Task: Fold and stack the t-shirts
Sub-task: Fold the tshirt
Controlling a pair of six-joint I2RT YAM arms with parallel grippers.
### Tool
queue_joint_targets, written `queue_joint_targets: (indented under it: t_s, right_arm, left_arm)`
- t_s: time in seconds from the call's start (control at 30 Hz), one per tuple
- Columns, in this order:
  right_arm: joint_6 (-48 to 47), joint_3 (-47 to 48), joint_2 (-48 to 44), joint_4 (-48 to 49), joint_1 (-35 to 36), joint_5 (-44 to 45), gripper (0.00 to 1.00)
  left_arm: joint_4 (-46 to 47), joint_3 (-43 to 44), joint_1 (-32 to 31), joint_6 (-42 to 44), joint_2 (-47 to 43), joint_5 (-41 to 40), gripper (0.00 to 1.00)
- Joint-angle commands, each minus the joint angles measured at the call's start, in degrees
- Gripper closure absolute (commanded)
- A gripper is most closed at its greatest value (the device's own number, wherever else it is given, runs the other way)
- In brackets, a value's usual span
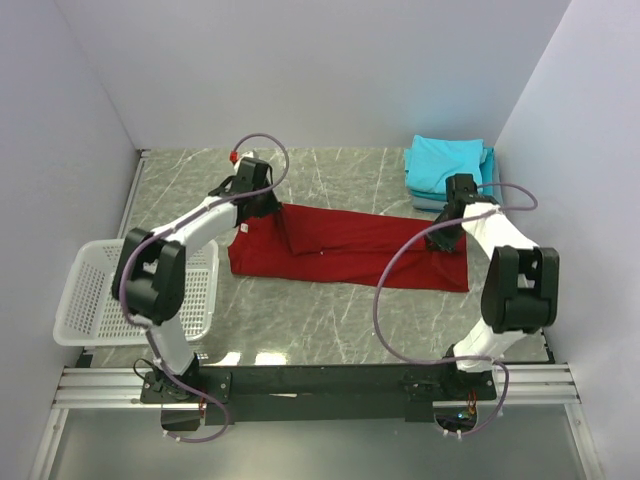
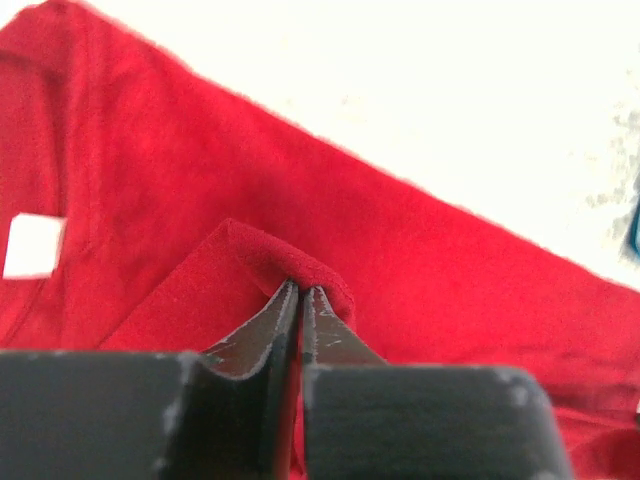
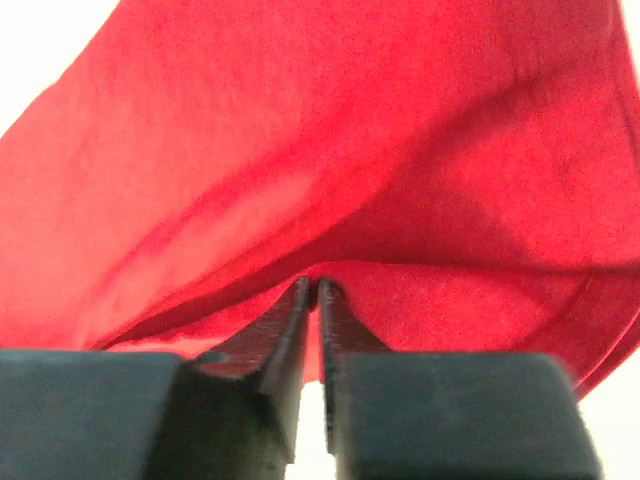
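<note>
Red t-shirt (image 1: 350, 245): it lay spread long across the middle of the bench (image 1: 330, 320), partly folded.
Left gripper (image 2: 302, 288): I saw it pinched tight on a fold of red cloth near the white label (image 2: 33, 245).
Right gripper (image 3: 314, 282): it was clamped on the cloth at the other end.
How it handles: I think it was light, soft and floppy, so it would sag and wrinkle.
Where to hold: I would grab edges or corners, both ends at once.
Folded pile (image 1: 445, 165): turquoise t-shirts sat at the far right corner.
</note>
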Motion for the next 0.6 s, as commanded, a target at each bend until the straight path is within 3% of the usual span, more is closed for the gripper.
queue_joint_targets:
  t_s: [0.0,0.07,0.1,0.13,0.2,0.27,0.3,0.4,0.57]
  right_arm:
    - [-3.8,5.0,4.8,-1.8,-0.6,4.1,0.8]
    - [-4.3,5.7,6.0,-1.2,-0.6,7.2,0.67]
    - [-5.8,6.9,7.0,-0.6,-0.6,8.1,0.53]
    - [-6.3,8.1,7.7,-1.6,-0.7,9.4,0.45]
    - [-6.8,10.1,7.6,-3.3,-0.5,13.7,0.41]
    - [-7.6,9.8,5.8,-3.5,-0.4,16.4,0.41]
    - [-8.1,8.5,2.8,-3.5,-0.3,17.4,0.4]
    - [-8.9,5.3,-3.9,-3.2,0.5,19.9,0.4]
    - [-11.6,-0.7,-10.2,-1.1,3.7,13.5,0.37]
  left_arm:
    - [0.8,5.4,1.3,1.0,5.0,2.0,0.89]
    - [-0.3,8.3,2.1,0.7,6.9,3.6,0.71]
    - [-0.9,9.4,2.8,0.9,8.3,3.9,0.45]
    - [-1.3,10.4,3.1,0.9,8.8,4.0,0.3]
    - [-3.7,13.1,3.7,1.2,9.6,4.7,0.12]
    - [-4.4,13.1,3.8,1.0,8.9,5.1,0.08]
    - [-4.3,12.4,3.8,1.1,7.3,5.5,0.02]
    - [-2.4,6.6,3.7,0.0,3.0,7.1,0.01]
    - [2.9,-6.1,3.2,-3.2,-3.9,12.0,0.01]
